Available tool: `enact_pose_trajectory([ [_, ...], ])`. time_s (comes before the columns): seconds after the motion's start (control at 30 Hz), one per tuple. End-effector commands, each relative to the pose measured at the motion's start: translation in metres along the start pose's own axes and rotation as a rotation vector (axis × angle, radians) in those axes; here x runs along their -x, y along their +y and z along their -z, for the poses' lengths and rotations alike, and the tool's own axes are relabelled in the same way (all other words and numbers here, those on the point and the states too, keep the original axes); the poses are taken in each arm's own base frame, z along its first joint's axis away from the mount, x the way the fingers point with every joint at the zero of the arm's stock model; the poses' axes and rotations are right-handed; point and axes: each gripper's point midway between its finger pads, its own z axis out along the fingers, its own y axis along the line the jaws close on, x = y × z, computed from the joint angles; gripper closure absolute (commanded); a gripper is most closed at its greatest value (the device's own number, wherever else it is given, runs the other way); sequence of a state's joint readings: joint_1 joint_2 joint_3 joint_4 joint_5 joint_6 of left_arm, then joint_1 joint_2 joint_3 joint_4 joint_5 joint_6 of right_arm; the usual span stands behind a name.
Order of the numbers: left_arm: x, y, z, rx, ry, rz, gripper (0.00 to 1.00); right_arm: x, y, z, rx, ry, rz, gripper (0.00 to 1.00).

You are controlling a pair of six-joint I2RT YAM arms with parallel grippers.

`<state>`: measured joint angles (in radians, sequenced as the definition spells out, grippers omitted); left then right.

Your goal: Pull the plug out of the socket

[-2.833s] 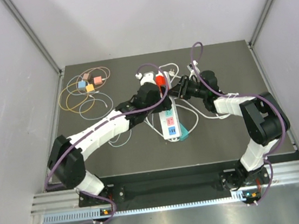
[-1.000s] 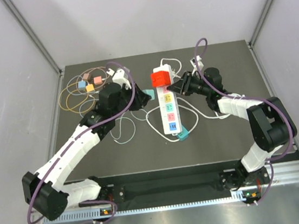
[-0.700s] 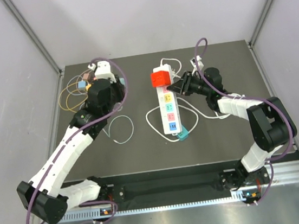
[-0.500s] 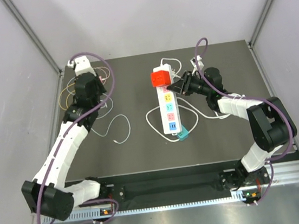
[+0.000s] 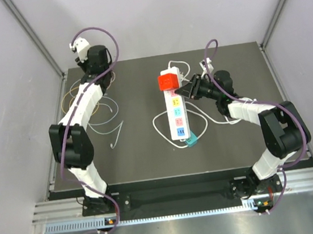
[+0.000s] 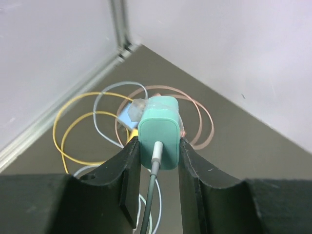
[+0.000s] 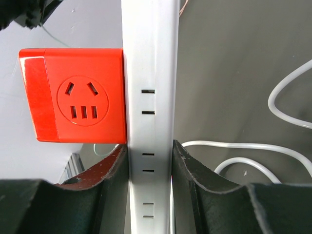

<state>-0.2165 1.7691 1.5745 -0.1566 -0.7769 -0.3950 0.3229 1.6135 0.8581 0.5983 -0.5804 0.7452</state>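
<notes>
Mint-green, smooth and round-cornered, the plug (image 6: 158, 127) sits pinched between the left gripper's (image 6: 159, 148) black jaws above thin coiled cables (image 6: 78, 122), well apart from the long white power strip (image 7: 148, 58). The right gripper (image 7: 150, 161) clamps the strip's sides beside a glossy red cube adapter (image 7: 78, 102).

Robotics lab test cell: plain white panel walls (image 5: 150, 15), aluminium corner posts (image 5: 36, 37), dark table (image 5: 144, 158), metal mounting rail (image 5: 307, 177).

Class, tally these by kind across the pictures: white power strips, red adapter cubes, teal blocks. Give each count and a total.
White plastic power strip: 1
Red plastic adapter cube: 1
Teal plastic blocks: 2 (corded teal block between the left jaws; teal block at the strip's near end)
Total: 4
</notes>
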Motion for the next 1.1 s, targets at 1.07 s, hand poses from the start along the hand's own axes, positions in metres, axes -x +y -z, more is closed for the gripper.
enact_pose_trajectory([
  [1.07, -0.009, 0.027, -0.071, 0.151, -0.052, -0.041, 0.96, 0.049, 0.027, 0.008, 0.105, -0.133, 0.068, 1.00],
])
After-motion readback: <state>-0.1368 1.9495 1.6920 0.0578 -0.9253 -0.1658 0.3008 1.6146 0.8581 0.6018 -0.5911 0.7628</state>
